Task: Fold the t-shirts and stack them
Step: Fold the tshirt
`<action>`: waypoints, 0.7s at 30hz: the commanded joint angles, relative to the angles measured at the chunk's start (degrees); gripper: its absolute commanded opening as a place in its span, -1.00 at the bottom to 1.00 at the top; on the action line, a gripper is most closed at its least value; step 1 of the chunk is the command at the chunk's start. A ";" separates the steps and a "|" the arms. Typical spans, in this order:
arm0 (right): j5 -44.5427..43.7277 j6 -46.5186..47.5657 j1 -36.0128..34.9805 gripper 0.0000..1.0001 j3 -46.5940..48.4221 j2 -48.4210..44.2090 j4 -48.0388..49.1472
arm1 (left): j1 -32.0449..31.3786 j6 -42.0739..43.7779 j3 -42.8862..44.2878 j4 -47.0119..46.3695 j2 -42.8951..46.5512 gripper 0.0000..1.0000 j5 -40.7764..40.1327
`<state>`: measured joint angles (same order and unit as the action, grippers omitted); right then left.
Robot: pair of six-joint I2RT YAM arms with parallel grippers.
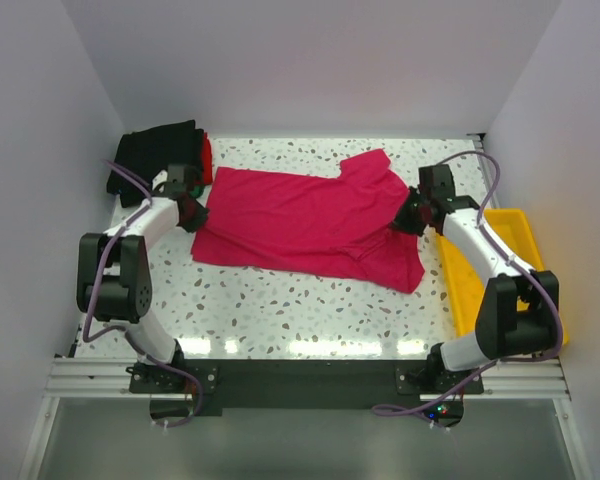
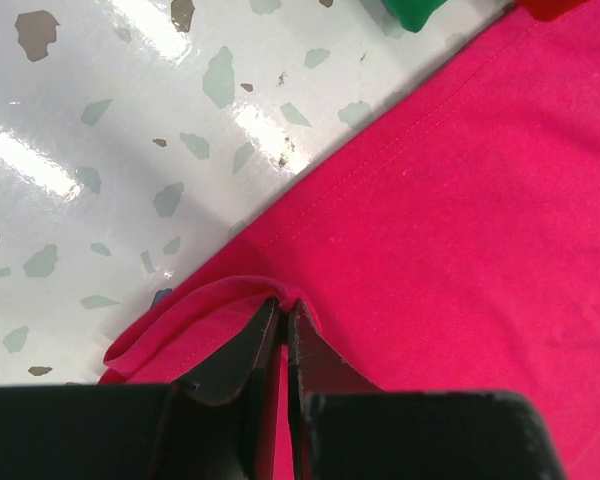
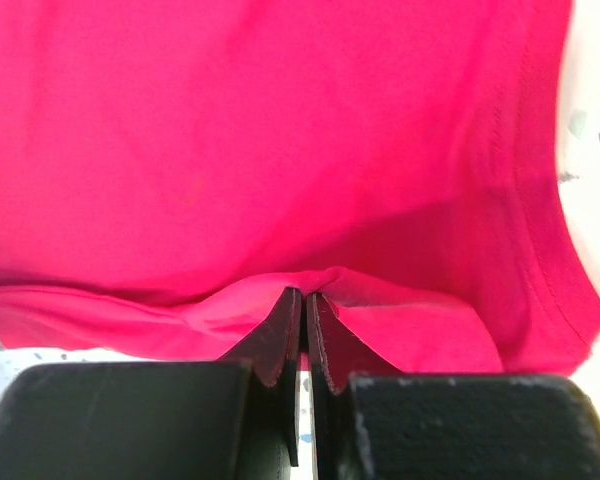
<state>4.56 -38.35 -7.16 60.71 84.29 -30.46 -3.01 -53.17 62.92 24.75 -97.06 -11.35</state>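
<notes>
magenta t-shirt (image 1: 310,220): spread mostly flat across the middle of the table, long side running left to right; one corner pointing toward the back near the right arm, the near right corner reaching toward the yellow tray.
left gripper (image 2: 283,312): jaws all but closed, pinching a small raised fold of the magenta t-shirt at its left edge, just inside a stitched seam; cloth bunched up between the black fingertips.
right gripper (image 3: 304,298): jaws pressed together on a lifted fold at the right edge of the same shirt; cloth draped to both sides of the tips.
black t-shirts (image 1: 155,155): piled in the far left corner, just behind the left gripper.
red t-shirt (image 1: 207,158): narrow strip showing at the right side of the black pile, next to the magenta shirt's far left corner.
green cloth (image 2: 415,10): small patch at the top of the left wrist view, lying on the table beside the magenta edge.
yellow tray (image 1: 515,225): along the right side, partly under the right arm.
table (image 1: 300,310): white, speckled, glossy.
</notes>
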 commanded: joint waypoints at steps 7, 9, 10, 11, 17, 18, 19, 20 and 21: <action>2.12 0.64 0.13 -1.00 10.39 5.18 0.49 | 0.63 2.28 6.43 1.00 -3.75 -0.76 0.28; 2.12 0.64 0.21 -1.00 10.83 6.06 0.58 | 0.63 2.45 7.13 1.35 -4.37 -0.75 0.37; 1.86 0.73 0.13 -1.00 11.10 6.15 0.40 | 0.63 2.45 7.22 1.35 -4.46 -0.75 0.54; 1.86 0.64 0.13 -1.00 11.27 6.15 -0.04 | 0.63 2.45 7.31 1.35 -4.63 -0.75 0.54; -1.48 0.90 0.21 -1.00 9.96 3.86 -0.30 | 0.72 2.98 7.13 1.09 -3.49 -0.70 0.28; -1.66 1.08 0.21 -1.00 9.78 3.86 -0.48 | 0.72 2.98 7.22 1.09 -3.32 -0.70 0.19; -2.00 1.17 0.21 -1.00 9.43 3.60 -0.48 | 0.81 3.07 7.48 1.09 -3.49 -0.68 0.19; -2.18 1.17 0.21 -1.00 8.65 3.51 -0.39 | 0.98 3.07 7.66 1.17 -3.58 -0.68 0.37; -2.36 1.08 0.21 -1.00 8.29 3.42 -0.22 | 1.07 3.16 7.83 1.26 -3.49 -0.67 0.37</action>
<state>3.97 -38.30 -7.16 69.38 90.48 -30.76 -2.94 -51.35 68.05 25.96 -101.38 -10.70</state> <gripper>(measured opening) 0.026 0.159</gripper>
